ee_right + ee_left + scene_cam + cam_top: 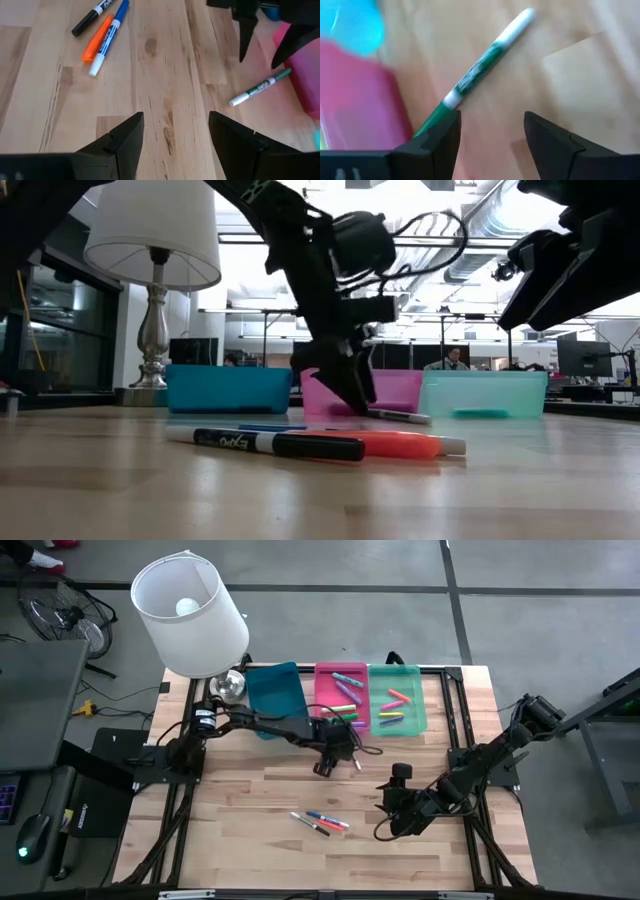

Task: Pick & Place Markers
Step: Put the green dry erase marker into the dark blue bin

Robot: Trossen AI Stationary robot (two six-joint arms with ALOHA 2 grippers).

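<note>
On the table, just near of the pink tray: a thin green marker with a white cap (260, 88) lies flat on the bare wood, apart from the tray wall and not yet in any tray.
Left hand: the dark two-fingered left hand (490, 131) hangs low over that marker with its fingers spread wide and nothing between them — the marker's green end shows just beside one finger (437, 142), though I cannot tell whether they touch.
Marker's long axis: in the high view the green marker (357, 762) runs on a slant, one end pointing far toward the rectangular pink plastic tray (322, 690), the other near and right.
Key relation: the marker sits directly under and slightly right of the left hand (330, 762); my judgement is that the fingers must straddle the barrel across its slant, not along it, before closing.
Nearer arm: the left, plainly — the right hand (392, 812) waits well apart, near and right, fingers wide and empty.
Other markers on the table: a black, an orange and a blue marker lie together (320, 822) near the table's middle, left of the right hand and closer to it than to the left.
Trays: the pink tray and the rectangular green plastic tray (412, 675) already hold markers; the blue plastic tray (275, 690) stands left of them.
</note>
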